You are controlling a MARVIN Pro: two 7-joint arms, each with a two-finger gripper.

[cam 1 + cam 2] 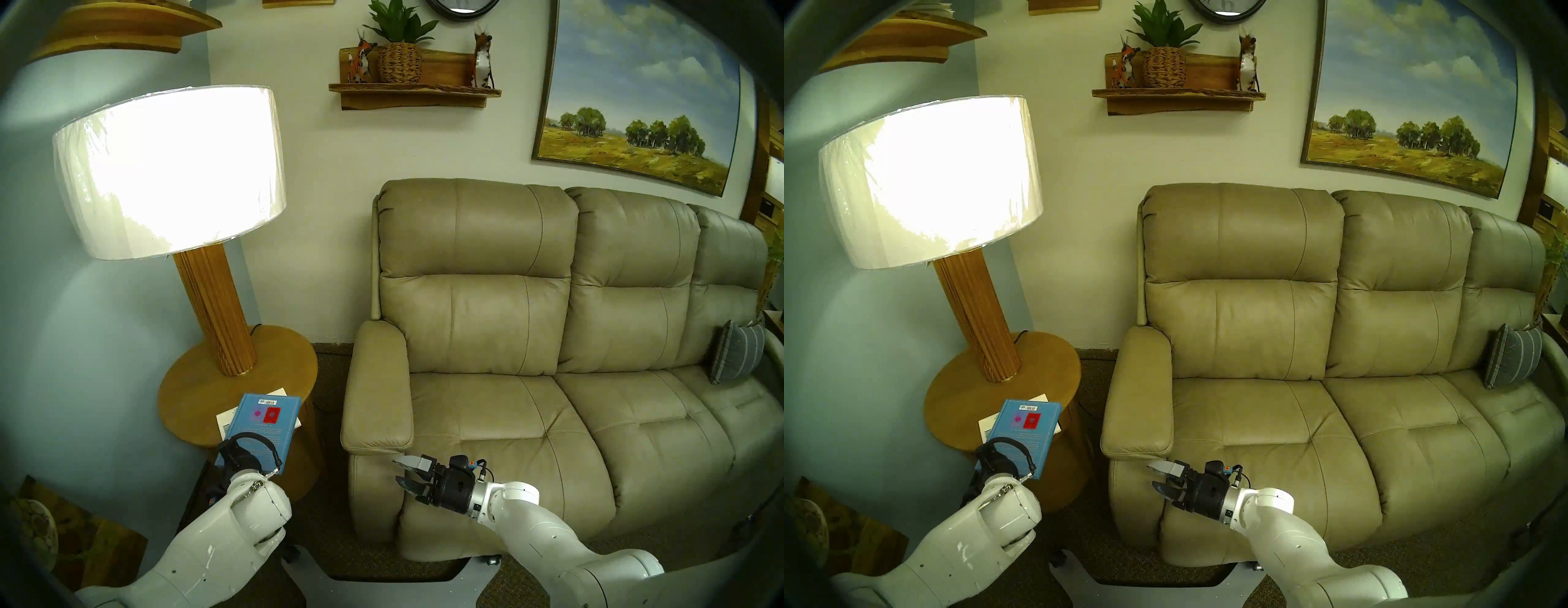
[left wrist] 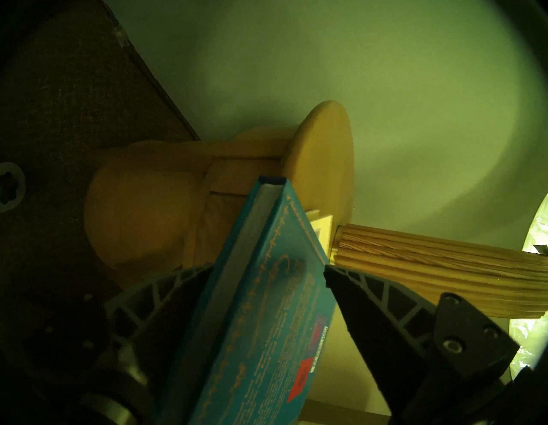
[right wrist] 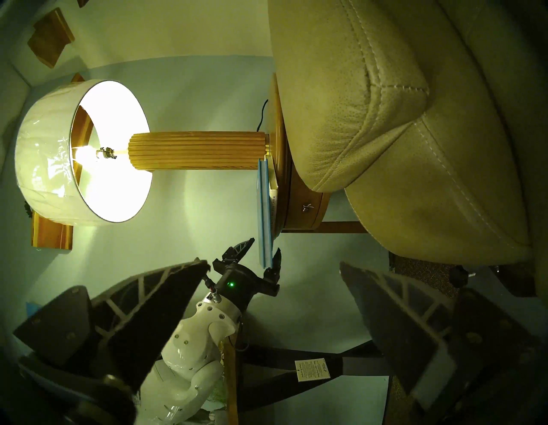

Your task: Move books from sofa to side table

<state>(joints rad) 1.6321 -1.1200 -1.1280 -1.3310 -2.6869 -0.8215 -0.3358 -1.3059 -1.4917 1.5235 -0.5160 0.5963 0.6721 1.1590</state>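
The light-blue book with a red square lies on the cream book at the front of the round wooden side table and overhangs its edge. My left gripper is open around the blue book's near end. In the right wrist view one finger stands off the book and the other is close against it. My right gripper is open and empty in front of the beige sofa's left armrest. No book shows on the sofa.
A lit lamp with a ribbed wooden post and a wide white shade stands on the table behind the books. A grey striped cushion leans at the sofa's right end. Another wooden table with a round dish-like thing on it stands at lower left.
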